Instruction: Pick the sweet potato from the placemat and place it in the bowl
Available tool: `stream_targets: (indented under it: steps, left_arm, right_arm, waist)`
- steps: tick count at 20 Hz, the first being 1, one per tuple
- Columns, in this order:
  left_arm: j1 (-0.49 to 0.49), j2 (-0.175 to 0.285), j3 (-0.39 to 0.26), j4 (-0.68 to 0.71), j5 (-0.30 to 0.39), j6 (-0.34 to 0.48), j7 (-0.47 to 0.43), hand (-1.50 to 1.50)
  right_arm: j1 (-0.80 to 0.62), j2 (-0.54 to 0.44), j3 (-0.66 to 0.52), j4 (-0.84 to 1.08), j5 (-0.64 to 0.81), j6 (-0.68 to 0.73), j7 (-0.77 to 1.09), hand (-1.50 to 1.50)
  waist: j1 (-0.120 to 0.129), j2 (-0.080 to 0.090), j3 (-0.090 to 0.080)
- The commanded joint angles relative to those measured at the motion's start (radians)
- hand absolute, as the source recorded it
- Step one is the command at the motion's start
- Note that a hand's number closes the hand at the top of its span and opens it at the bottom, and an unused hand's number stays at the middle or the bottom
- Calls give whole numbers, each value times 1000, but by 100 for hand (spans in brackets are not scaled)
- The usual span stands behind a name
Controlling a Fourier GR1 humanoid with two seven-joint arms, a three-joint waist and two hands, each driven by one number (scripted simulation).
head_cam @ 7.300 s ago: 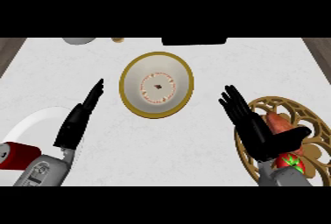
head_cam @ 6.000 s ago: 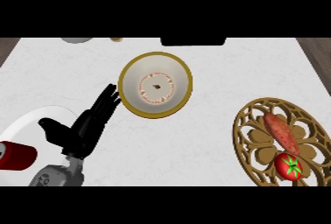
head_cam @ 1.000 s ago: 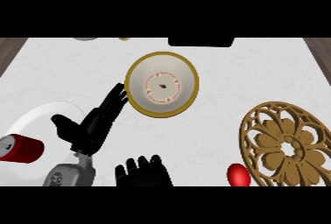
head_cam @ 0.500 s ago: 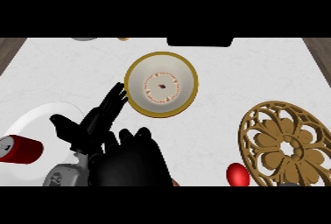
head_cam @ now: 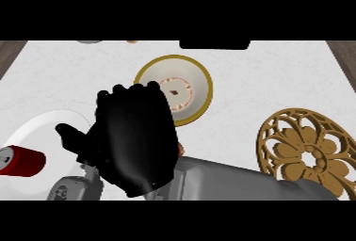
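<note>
Counter (head_cam: pixel 278 75) under right hand (head_cam: pixel 132 136), back up, overlapping the bowl (head_cam: pixel 206 89), hold can't be told; placemat (head_cam: pixel 306 153) right, plate (head_cam: pixel 35 127) left, left hand (head_cam: pixel 69 134) mostly hidden, state unclear, red can (head_cam: pixel 20 161) on plate, sweet potato (head_cam: pixel 180 149) just an orange-brown sliver at right hand's edge.

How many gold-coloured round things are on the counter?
2: the gold-rimmed bowl at centre, partly behind the black right hand, and the gold openwork placemat at right. The hand may hide others.
</note>
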Motion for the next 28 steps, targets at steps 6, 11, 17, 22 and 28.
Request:
stream_targets:
  steps: [6, 11, 17, 22, 28]
  left_arm:
    - [42, 11, 9, -15, 23, -35, -13, 0]
    - [-21, -6, 6, 63, -18, -17, -48, 0]
    - [-35, -28, -12, 37, -25, 11, -19, 0]
    - [-74, -25, -17, 13, -8, -4, 26, 0]
    - [-61, -30, -21, 19, -22, 2, 11, 0]
  right_arm:
    - [-58, -4, -206, 408, 3, -201, -275, 150]
    - [-161, 8, -213, 695, 32, -285, -389, 150]
    - [-208, 8, -224, 984, 12, -311, -467, 150]
    - [-218, 8, -327, 1148, -96, -377, -475, -150]
    - [-146, 8, -387, 1147, -232, -525, -701, -150]
  waist:
    - [7, 7, 1]
    - [12, 12, 0]
    - [26, 16, 0]
    - [51, 25, 0]
    - [60, 25, 2]
